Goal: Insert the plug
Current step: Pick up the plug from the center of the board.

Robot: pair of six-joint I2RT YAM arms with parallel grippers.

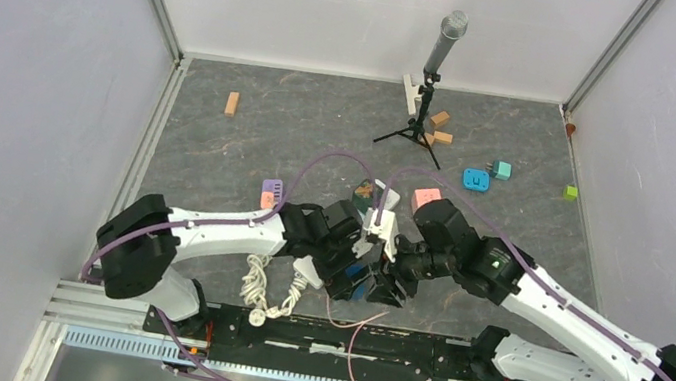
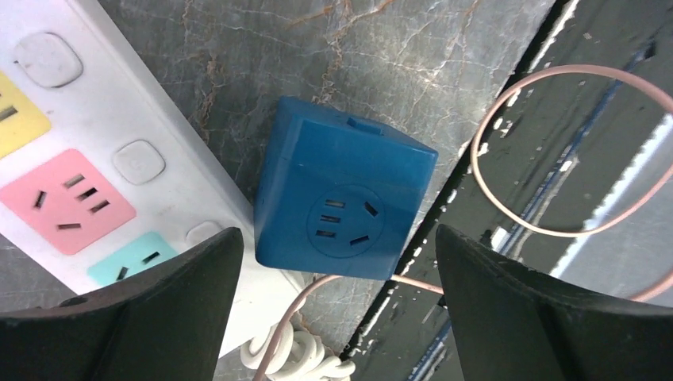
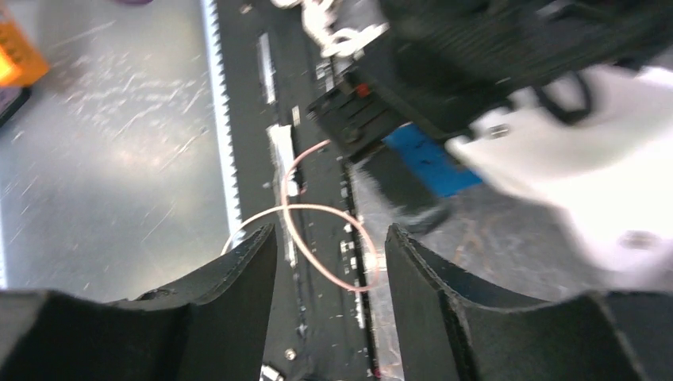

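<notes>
I see the glossy blue plastic cube plug [image 2: 341, 190] lying socket-face up on the veined grey stone-look bench [image 2: 357, 48], just beside a smooth white power strip [image 2: 103, 103] with pastel outlets. My left fingers [image 2: 159, 309] gape wide over it, empty. My right fingers [image 3: 222, 309] stand narrower, gripping nothing; a thin pink cable [image 2: 474, 155] loops nearby.

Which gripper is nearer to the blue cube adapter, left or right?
Left. The left gripper hangs open directly above the blue cube adapter; the right gripper stands off to its side, the adapter ahead of it.
</notes>
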